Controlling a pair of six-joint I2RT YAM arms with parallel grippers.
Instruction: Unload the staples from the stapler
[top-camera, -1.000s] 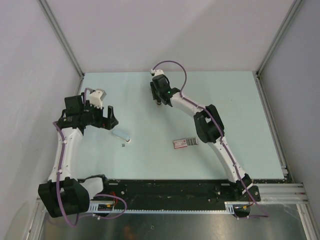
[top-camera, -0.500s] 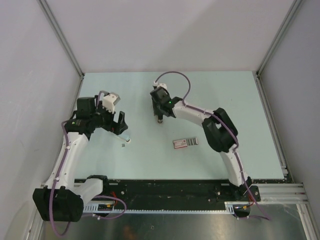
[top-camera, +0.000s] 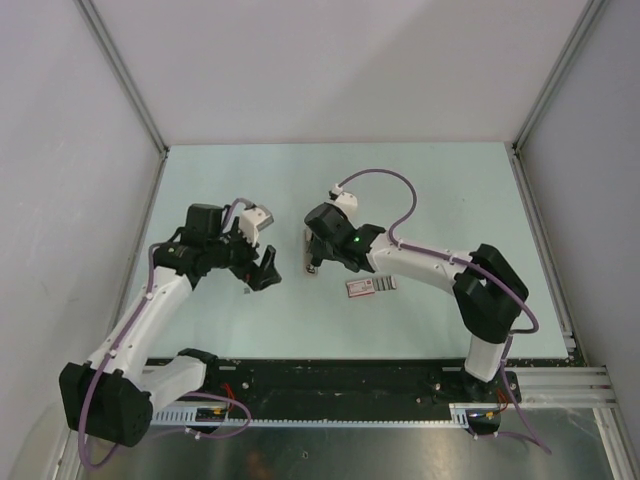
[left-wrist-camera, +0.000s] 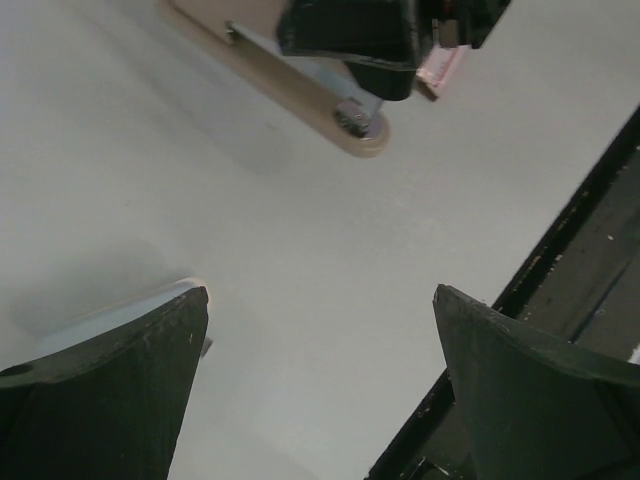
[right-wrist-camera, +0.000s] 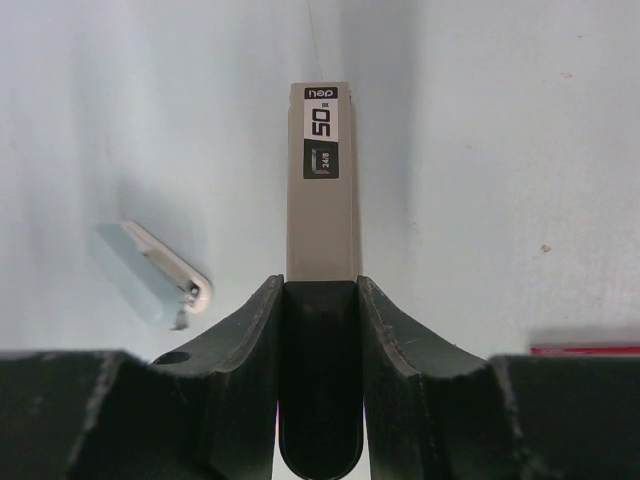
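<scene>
While I watch from overhead, the right gripper (top-camera: 316, 262) clamps the stapler (top-camera: 309, 243) near the middle of the table (top-camera: 450, 200). The flat red-and-white box (top-camera: 370, 286) lies just to its right. The left gripper (top-camera: 265, 270) hovers close on the stapler's other side, jaws spread.

On my left wrist camera, the left gripper (left-wrist-camera: 320, 298) stands wide apart, grasping nothing. The stapler (left-wrist-camera: 295, 95) shows at the top, pinched between the other arm's black fingers.

On my right wrist camera, the right gripper (right-wrist-camera: 320, 290) grips the stapler (right-wrist-camera: 320, 210) at its near end. The bar points straight away, with a black "50" label at its far end. The pale blue oblong (right-wrist-camera: 150, 272) lies apart to the left.
</scene>
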